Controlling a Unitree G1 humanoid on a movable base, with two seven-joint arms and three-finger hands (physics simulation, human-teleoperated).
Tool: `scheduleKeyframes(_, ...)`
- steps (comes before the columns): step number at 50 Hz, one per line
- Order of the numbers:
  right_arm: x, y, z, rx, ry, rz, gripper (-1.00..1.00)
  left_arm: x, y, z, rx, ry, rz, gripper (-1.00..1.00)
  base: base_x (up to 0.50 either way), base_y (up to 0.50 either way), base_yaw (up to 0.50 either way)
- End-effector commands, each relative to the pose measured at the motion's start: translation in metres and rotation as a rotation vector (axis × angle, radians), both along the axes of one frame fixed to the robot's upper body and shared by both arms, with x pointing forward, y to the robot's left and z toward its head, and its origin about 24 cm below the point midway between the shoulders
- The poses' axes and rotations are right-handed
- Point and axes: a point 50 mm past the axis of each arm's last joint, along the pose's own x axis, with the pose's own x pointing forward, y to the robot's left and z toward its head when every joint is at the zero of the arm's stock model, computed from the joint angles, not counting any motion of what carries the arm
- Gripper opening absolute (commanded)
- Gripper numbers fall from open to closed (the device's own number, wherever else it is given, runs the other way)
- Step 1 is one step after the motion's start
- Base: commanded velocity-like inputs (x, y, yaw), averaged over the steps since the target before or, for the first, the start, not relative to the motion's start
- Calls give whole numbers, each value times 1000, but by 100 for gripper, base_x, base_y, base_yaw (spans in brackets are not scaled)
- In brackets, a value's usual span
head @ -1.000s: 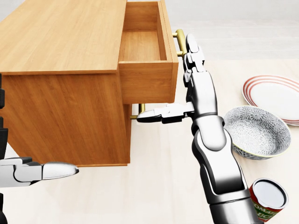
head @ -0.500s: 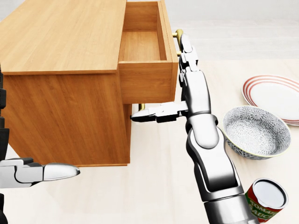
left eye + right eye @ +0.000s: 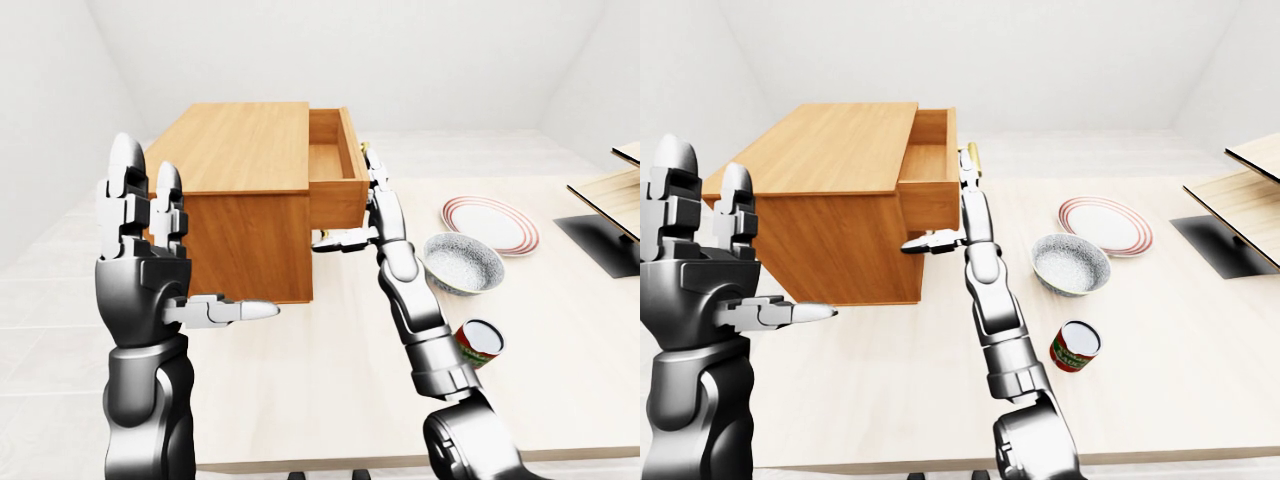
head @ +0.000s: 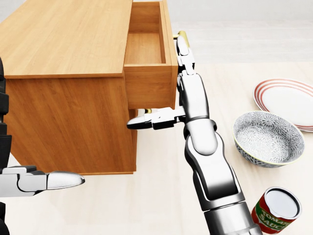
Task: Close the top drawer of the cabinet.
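Now, left-eye view: my left hand [image 3: 150, 255] raised near cabinet [image 3: 235, 200], fingers spread, holding nothing.
Head view: top drawer [image 4: 149, 58] partly out; my right hand [image 4: 183, 81] flat against drawer face by brass handle [image 4: 183, 35], fingers extended, thumb out below.
Right-eye view: bowl [image 3: 1070, 262], plate [image 3: 1105, 225], can [image 3: 1075, 346] on table [image 3: 1160, 350].

Both arms: glossy silver shells over dark grey joint segments. Left hand [image 3: 150, 265] and right hand [image 4: 183, 83] have a dark grey palm block, black knuckle links, three fingers [image 3: 125, 185] with white-silver tips.
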Motion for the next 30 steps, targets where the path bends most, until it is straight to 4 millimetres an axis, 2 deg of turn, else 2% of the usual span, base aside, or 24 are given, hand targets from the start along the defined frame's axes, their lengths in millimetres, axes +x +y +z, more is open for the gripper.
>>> scheduleKeyframes(1,-2,26,-13,-22,57,117,100,1,0,-2,1,11,-3,100,0,0,0)
scheduleKeyframes(30,-4,39,-17,-34,76,156,100,0,-1,1,3,-3,-3,100,0,0,0)
